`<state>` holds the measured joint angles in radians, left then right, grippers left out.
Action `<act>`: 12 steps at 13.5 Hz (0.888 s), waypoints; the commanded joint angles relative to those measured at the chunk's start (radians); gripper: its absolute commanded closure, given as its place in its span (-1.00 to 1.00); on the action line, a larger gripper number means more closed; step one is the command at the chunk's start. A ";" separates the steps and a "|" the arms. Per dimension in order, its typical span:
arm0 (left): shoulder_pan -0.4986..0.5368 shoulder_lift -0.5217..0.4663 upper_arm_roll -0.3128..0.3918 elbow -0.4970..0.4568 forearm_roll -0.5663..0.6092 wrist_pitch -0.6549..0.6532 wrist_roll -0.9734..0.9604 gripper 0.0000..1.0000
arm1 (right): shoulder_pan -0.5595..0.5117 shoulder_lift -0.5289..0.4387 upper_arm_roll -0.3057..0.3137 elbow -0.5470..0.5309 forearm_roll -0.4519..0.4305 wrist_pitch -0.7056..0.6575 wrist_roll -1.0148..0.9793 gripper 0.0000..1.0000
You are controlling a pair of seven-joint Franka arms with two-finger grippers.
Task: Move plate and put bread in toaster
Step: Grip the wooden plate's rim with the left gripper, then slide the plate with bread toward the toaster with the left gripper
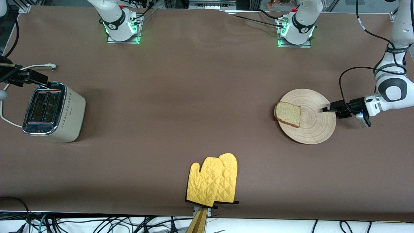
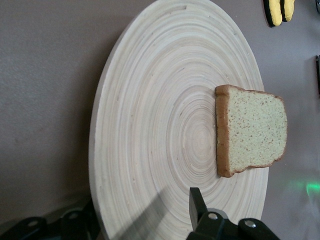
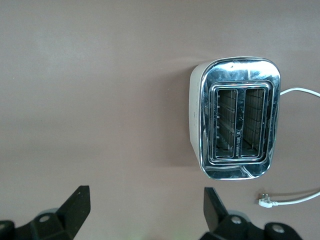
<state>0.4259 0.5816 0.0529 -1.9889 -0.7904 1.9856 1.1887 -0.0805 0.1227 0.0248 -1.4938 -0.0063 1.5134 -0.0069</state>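
Note:
The pale wooden plate point(image 1: 315, 126) lies flat on the brown table near the left arm's end. The bread point(image 1: 288, 114) rests on its rim on the side toward the toaster, slightly overhanging. My left gripper point(image 1: 326, 109) is at the plate's rim toward the left arm's end. It is open, straddling the edge. In the left wrist view one finger point(image 2: 197, 205) hovers over the plate point(image 2: 160, 100) and casts a shadow, with the bread point(image 2: 252, 132) farther along. The cream toaster point(image 1: 53, 111) stands at the right arm's end. My right gripper point(image 1: 42, 79) hangs open above the table beside it, empty point(image 3: 145, 210).
A pair of yellow quilted oven mitts point(image 1: 213, 183) lies at the table's edge nearest the front camera. The toaster's white cord and plug point(image 1: 48, 66) trail on the table toward the robot bases. Both toaster slots point(image 3: 240, 125) are empty.

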 commanded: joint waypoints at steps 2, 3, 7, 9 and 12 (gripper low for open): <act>-0.012 0.004 0.008 0.004 -0.029 -0.018 -0.041 -0.01 | -0.009 -0.001 0.003 0.003 0.011 0.002 -0.005 -1.00; -0.013 0.006 0.008 -0.001 -0.029 -0.018 -0.047 0.11 | -0.010 -0.001 0.003 0.003 0.011 0.002 -0.005 -1.00; -0.019 0.011 0.008 -0.010 -0.044 -0.018 -0.083 0.27 | -0.010 -0.001 0.003 0.003 0.012 0.002 -0.005 -1.00; -0.021 0.014 0.010 -0.010 -0.044 -0.018 -0.092 0.49 | -0.010 -0.001 0.003 0.003 0.011 0.002 -0.005 -1.00; -0.027 0.015 0.010 -0.010 -0.044 -0.018 -0.132 1.00 | -0.010 -0.001 0.003 0.003 0.012 0.002 -0.005 -1.00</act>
<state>0.4178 0.5964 0.0540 -1.9892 -0.8130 1.9589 1.0781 -0.0816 0.1227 0.0247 -1.4938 -0.0063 1.5134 -0.0069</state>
